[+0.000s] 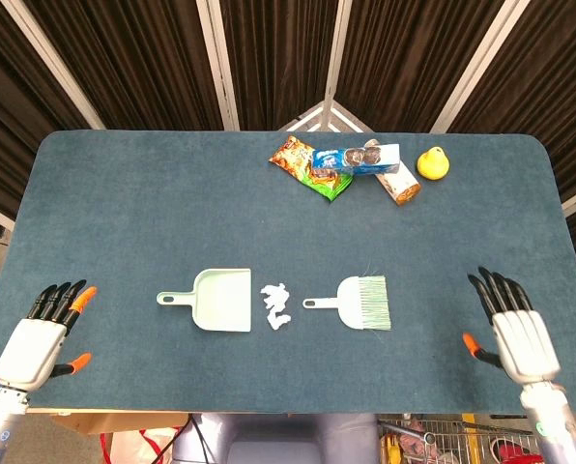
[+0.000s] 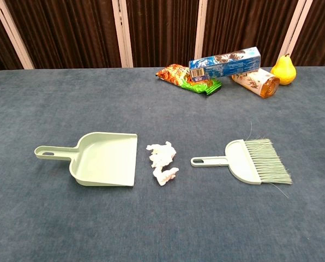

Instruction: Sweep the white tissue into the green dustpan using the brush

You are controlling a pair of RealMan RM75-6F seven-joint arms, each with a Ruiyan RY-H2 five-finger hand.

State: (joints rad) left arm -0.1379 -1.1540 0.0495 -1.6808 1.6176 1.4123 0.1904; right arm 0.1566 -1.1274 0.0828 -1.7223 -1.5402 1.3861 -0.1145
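Observation:
A pale green dustpan (image 1: 220, 301) (image 2: 105, 159) lies flat near the table's middle, handle to the left, mouth facing right. Just right of its mouth sits the crumpled white tissue (image 1: 276, 305) (image 2: 162, 162). Further right lies the green brush (image 1: 362, 303) (image 2: 250, 160), handle toward the tissue, bristles to the right. My left hand (image 1: 40, 334) hovers at the near left table edge, fingers spread, holding nothing. My right hand (image 1: 515, 332) is at the near right edge, also spread and empty, well right of the brush. Neither hand shows in the chest view.
At the back right are an orange snack bag (image 1: 307, 164), a blue box (image 1: 357, 159) on it, a brown packet (image 1: 400, 183) and a yellow pear (image 1: 433, 162). The blue felt table (image 1: 124, 213) ends close to both hands.

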